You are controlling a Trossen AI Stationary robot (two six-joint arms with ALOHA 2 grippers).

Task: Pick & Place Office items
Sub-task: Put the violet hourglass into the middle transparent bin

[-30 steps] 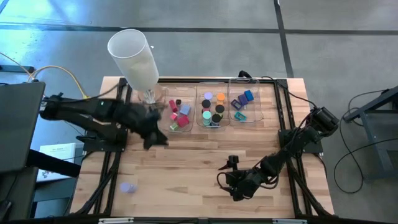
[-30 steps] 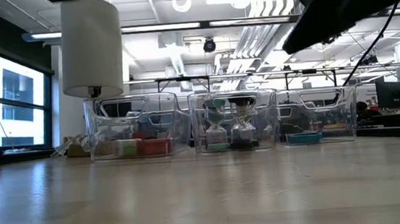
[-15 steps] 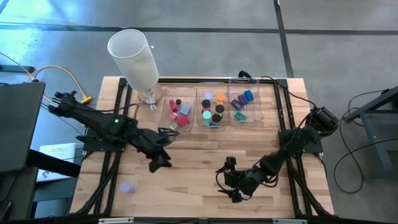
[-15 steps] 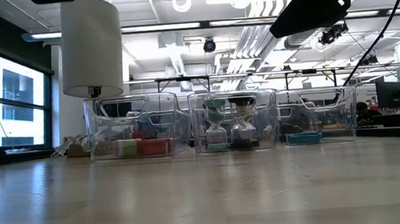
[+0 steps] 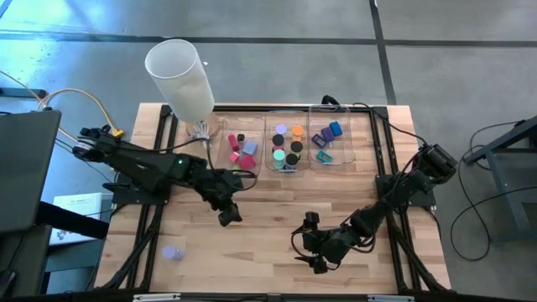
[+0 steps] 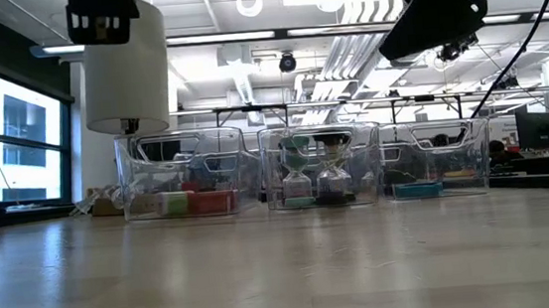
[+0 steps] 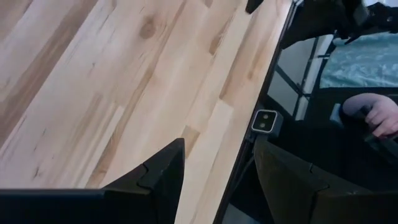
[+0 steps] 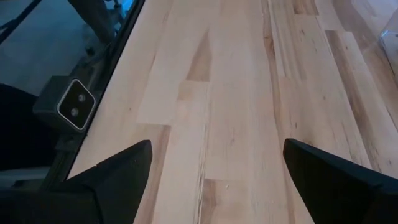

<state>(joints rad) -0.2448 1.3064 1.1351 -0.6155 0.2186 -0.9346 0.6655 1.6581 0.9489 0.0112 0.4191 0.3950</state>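
Note:
Most office items lie sorted in three clear trays at the table's far side: red and pink blocks [image 5: 239, 149] in the left tray, round caps and black discs [image 5: 286, 148] in the middle one, blue and purple clips [image 5: 328, 135] in the right one. One lavender piece [image 5: 173, 252] lies alone on the wood near the table's near left corner. My left gripper [image 5: 228, 216] hangs open above bare wood at mid-table; its fingers [image 7: 163, 169] hold nothing. My right gripper [image 5: 315, 254] is open wide over the near middle of the table, its fingers [image 8: 124, 168] empty.
A big white translucent cylinder [image 5: 180, 75] stands at the far left, beside the left tray [image 5: 226, 168]. A small camera [image 7: 266, 120] sits at the table's near edge. Bare wood lies between the trays and the near edge. A person's hand [image 7: 373, 112] shows beyond the table.
My left gripper has swung away from the left tray toward the table's near edge and a little to the right, staying open and empty. It now shows in the low view, in front of the cylinder.

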